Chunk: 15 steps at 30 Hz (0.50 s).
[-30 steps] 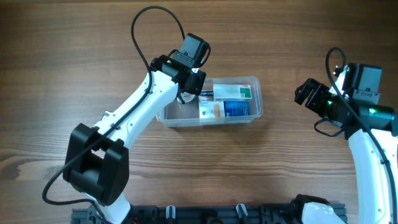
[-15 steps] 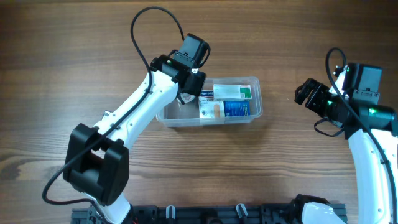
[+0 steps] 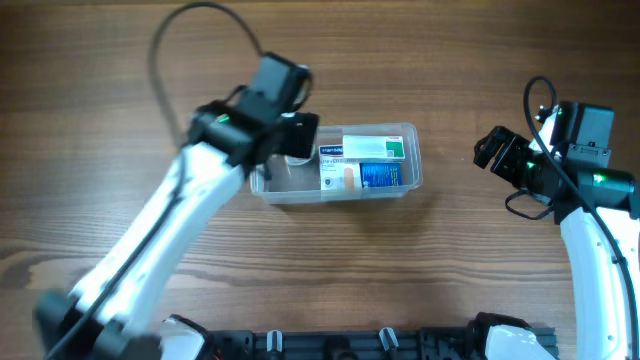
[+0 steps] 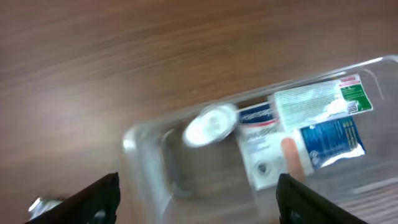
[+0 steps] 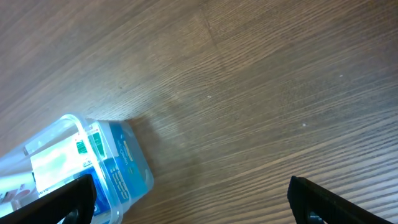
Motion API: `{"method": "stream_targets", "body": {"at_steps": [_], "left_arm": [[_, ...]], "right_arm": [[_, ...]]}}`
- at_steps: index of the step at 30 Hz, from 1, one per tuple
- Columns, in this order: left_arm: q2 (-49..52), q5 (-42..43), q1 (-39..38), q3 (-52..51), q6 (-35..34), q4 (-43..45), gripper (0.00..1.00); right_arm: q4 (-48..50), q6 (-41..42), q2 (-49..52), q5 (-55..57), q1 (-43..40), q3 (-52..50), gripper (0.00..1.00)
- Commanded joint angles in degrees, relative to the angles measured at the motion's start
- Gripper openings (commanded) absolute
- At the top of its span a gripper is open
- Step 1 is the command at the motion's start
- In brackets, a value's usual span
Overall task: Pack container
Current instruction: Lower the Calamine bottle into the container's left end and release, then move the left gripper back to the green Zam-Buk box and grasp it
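Evidently to keep clear, my right pincer (image 5: 196,202) waits open, well aside; my left pincer (image 4: 199,199) hangs open, empty, the packed container (image 4: 134,146) just below it.

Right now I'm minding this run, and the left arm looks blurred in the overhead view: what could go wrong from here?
1. The left gripper, jaws open, hangs over the left end of the container; a fast sweep could clip its rim and drag or tip the clear tub.
2. The white-capped bottle appears to stand upright beside the boxes; a knock might topple it onto them.
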Motion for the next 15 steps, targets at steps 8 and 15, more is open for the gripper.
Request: {"method": "stream_targets", "body": {"at_steps": [8,15], "left_arm": [[-7.2,3.8,31.1,0.5,-9.9,-19.7,0.99],[-4.6,8.4,41.5,-6.4,-10.1,-15.3,1.0]], "right_arm": [[0.2,-0.7,-0.2,-0.7,-0.2,0.4,1.0],[0.2,-0.7,-0.2,-0.7,-0.2,0.4,1.0]]}}
